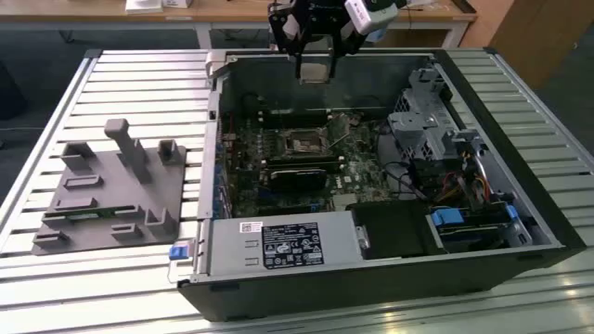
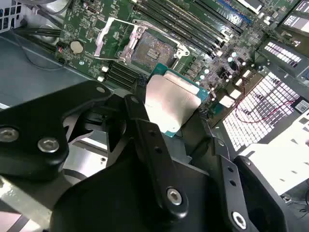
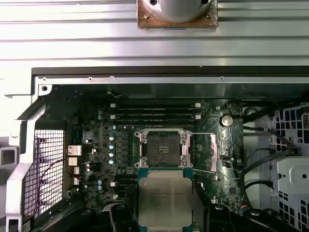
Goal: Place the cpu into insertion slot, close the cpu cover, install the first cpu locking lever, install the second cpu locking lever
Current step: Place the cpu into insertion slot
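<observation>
One open PC case [image 1: 519, 202] lay on a slatted metal table [image 1: 139, 76], wooden desks behind. Its white label's print was unreadable. The gripper [image 1: 316, 66], clamped on the cpu [image 3: 165, 203], hung above the bare slot [image 3: 161, 149].

The exterior view looks down from high in front onto the open black metal computer case [image 1: 371, 209] on the slatted desk [image 1: 111, 90]. Both wrist views look down closely at its green motherboard [image 3: 120, 145] [image 2: 159, 29] past the black pincer [image 2: 169, 113].
</observation>
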